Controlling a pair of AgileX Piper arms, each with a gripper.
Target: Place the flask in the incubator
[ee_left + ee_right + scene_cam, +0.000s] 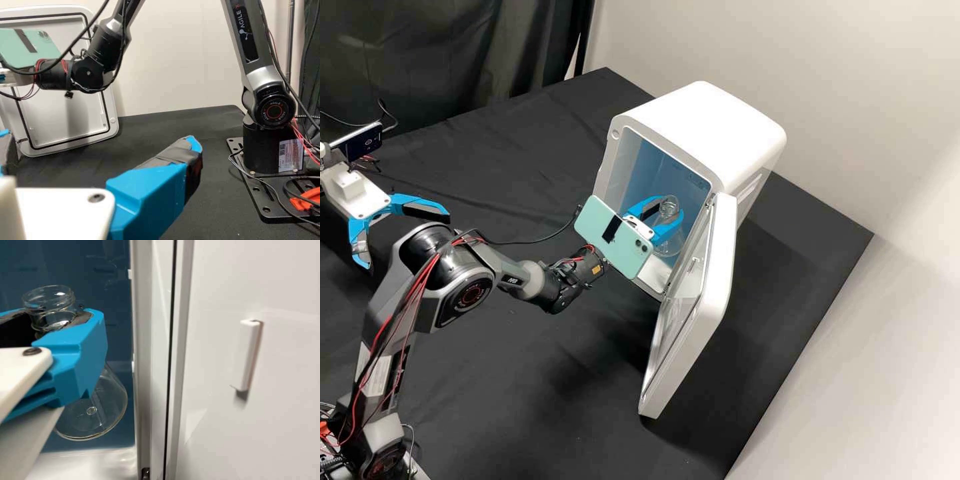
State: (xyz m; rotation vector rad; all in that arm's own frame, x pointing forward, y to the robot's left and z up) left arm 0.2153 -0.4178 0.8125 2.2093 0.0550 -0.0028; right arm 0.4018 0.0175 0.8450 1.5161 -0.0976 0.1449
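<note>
the right gripper (655, 220) is sitting inside the incubator (727, 127), in through the open front, and its blue fingers (75, 357) are gripping the flask (668, 208) by the neck. the flask is standing upright in the blue chamber, mouth up, close to the hinge side. whether its base is touching the chamber floor i cannot tell.

in the high view the incubator is standing toward 2 o'clock on the bench (520, 387). its door (687, 313) is hanging wide open, pointing toward 5 o'clock. the right arm (453, 273) is lying across the bench from 8 o'clock, carrying a mint phone (613, 237) on its wrist just outside the opening.

the left gripper (403, 237) is hanging at 9 o'clock, well apart from the incubator, its two fingers standing wide apart with nothing between them. a dark phone (361, 141) is sitting above it, near the 10 o'clock edge.

in the left wrist view the door's inner face is showing beyond one blue finger. the right arm's base (267, 135) is standing on a plate on the bench.
</note>
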